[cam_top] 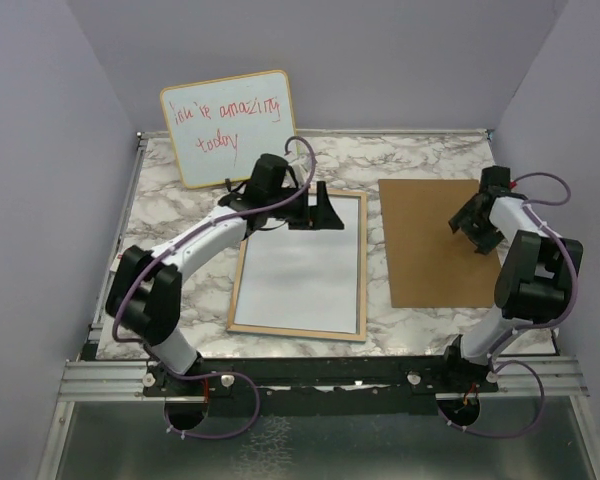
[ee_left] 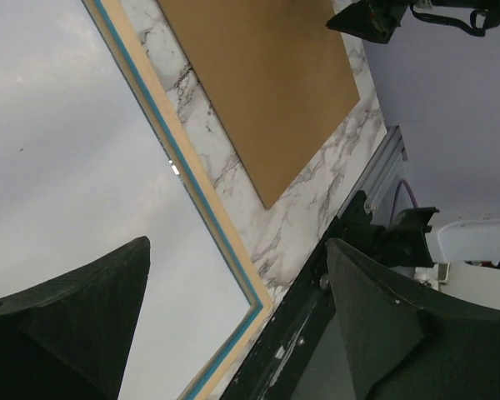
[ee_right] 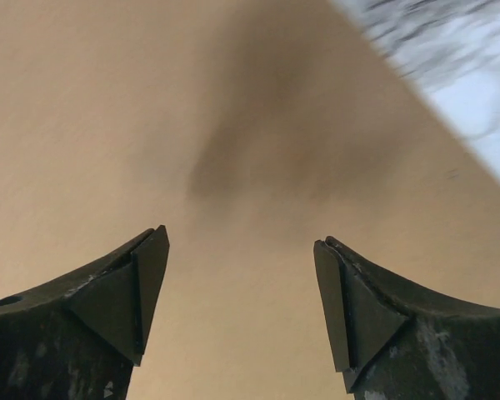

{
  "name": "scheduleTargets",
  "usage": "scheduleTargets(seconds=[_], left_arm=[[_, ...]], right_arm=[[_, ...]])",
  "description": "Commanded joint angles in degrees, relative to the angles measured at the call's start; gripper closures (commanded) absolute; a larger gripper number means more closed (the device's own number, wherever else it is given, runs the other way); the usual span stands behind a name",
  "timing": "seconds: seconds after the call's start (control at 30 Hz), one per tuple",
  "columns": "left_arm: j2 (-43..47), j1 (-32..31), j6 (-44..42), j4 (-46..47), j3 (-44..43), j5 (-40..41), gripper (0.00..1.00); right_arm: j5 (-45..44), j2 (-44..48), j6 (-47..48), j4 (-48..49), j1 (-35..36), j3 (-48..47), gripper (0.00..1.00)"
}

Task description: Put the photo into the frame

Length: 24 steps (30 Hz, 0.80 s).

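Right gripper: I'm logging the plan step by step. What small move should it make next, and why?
Probably lift the right gripper straight up, clear of the backing board: its jaws stand open with nothing between them, and the board lies flat on the table beside the frame.

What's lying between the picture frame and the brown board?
Nothing: only a bare strip of marble table separates the frame and the brown board, plain in the top view.
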<state>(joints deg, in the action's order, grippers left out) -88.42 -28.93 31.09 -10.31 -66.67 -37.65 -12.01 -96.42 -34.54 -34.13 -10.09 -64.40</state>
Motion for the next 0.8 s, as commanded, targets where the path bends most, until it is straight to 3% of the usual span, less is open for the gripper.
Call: scheduleTargets(seconds=[0.0,0.2,0.47,0.77], left_arm=[[-10.1,-6.7,10.1,2.1,-9.1,10.3,0.13],[-24.0,-14.6,15.2,-5.4,-24.0,19.7,0.13],[-39.2,-21.5,20.3,-13.5,-38.2,27.5,0.12],[-44.2,-25.3,22.1,-18.6,-42.1,37.2,0.10]], right_arm=[[-3.3,-1.9,1.3,-2.3,-6.9,-2.1,0.18],[-6.5,-1.8,3.0,-0.5,-12.9,-0.9,0.09],[1.6,-0.5,8.8,7.0,-17.9,4.0,0.06],[8.3,-0.3,11.9,13.0,-18.5,10.8,0.06]])
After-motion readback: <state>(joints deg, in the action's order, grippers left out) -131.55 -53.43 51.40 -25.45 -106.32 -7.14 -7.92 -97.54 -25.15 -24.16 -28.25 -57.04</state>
